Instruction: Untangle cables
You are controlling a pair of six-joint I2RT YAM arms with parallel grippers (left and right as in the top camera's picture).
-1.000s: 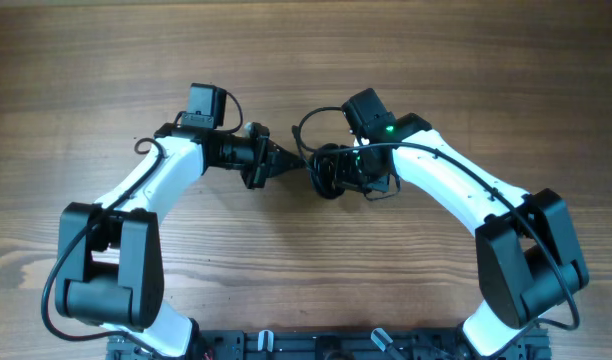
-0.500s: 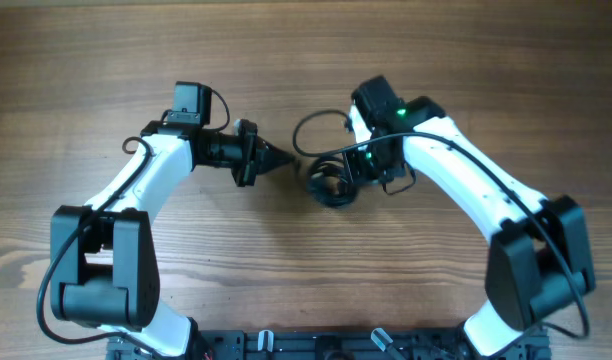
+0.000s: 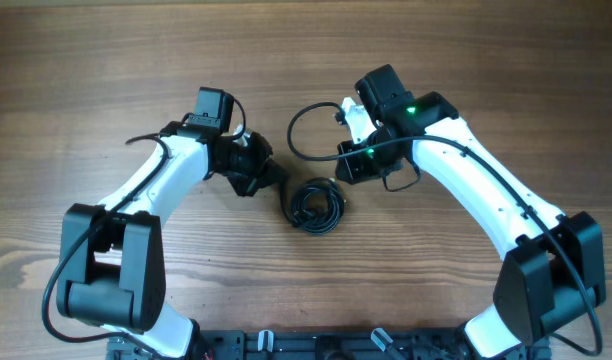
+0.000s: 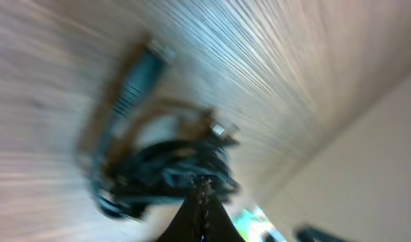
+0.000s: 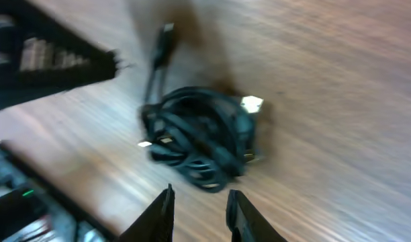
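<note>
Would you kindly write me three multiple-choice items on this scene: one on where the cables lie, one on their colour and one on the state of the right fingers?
1. Where is the cable bundle?
A. hanging off an edge
B. on the table
C. on top of an arm

2. What colour are its cords?
A. black
B. white
C. red

3. How do the right fingers stand?
A. shut on the bundle
B. out of view
C. apart, nothing between them

Answers:
1 B, it rests on the wood in the overhead view.
2 A, every strand is black.
3 C, the right wrist view shows bare wood in the gap.
</note>
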